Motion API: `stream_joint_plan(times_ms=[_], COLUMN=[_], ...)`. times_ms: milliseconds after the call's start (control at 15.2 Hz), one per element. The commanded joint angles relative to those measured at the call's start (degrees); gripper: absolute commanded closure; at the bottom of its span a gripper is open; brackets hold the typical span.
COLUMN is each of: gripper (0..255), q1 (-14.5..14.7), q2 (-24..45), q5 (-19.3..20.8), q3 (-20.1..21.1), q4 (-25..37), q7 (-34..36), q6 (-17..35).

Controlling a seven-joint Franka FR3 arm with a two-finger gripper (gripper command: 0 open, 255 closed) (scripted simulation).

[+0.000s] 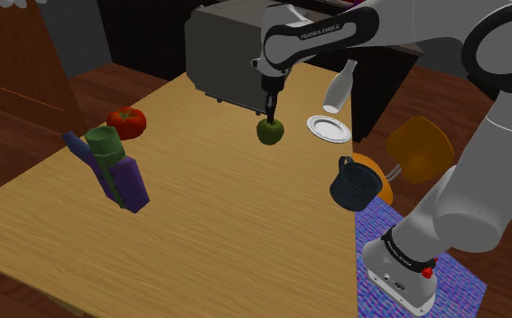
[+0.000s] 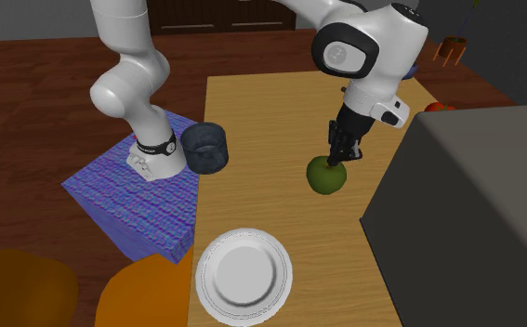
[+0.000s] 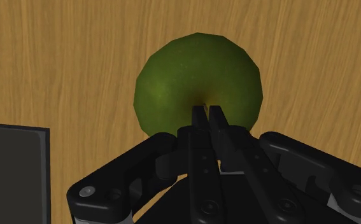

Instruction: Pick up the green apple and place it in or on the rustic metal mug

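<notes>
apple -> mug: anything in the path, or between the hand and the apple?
Nothing visible. Only bare table lies between the green apple and the dark mug, which stands at the table's edge. The white plate sits well off that line. The hand is already right at the apple's top.

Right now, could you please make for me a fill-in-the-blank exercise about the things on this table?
1. The gripper touches the top of a ____ apple.
2. The tomato has the colour ____.
3. The round plate is ____ in colour.
4. The dark mug stands ____, its opening facing up.
Missing words: green; red; white; upright.
</notes>
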State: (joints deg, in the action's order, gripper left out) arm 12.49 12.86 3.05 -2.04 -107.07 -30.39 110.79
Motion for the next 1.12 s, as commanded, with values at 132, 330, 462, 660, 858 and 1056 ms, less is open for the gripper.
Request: stream_joint_plan(times_ms=[132, 330, 462, 660, 858, 1056], gripper=[255, 255, 255, 255, 255, 255], q1=[0.0, 0.01, 0.02, 0.03, 0.04, 0.06], q2=[0.0, -0.29, -0.83, -1.53, -2.15, -2.67], q5=[0.0, 0.0, -0.01, -0.02, -0.03, -0.04], q3=[0.0, 0.0, 0.0, 0.01, 0.01, 0.01], q4=[0.0, 0.4, 1.25, 2.66, 4.18, 5.83], q7=[0.0, -0.03, -0.09, -0.19, -0.28, -0.38], q6=[0.0, -0.68, -2.07, -4.19, -6.32, -8.49])
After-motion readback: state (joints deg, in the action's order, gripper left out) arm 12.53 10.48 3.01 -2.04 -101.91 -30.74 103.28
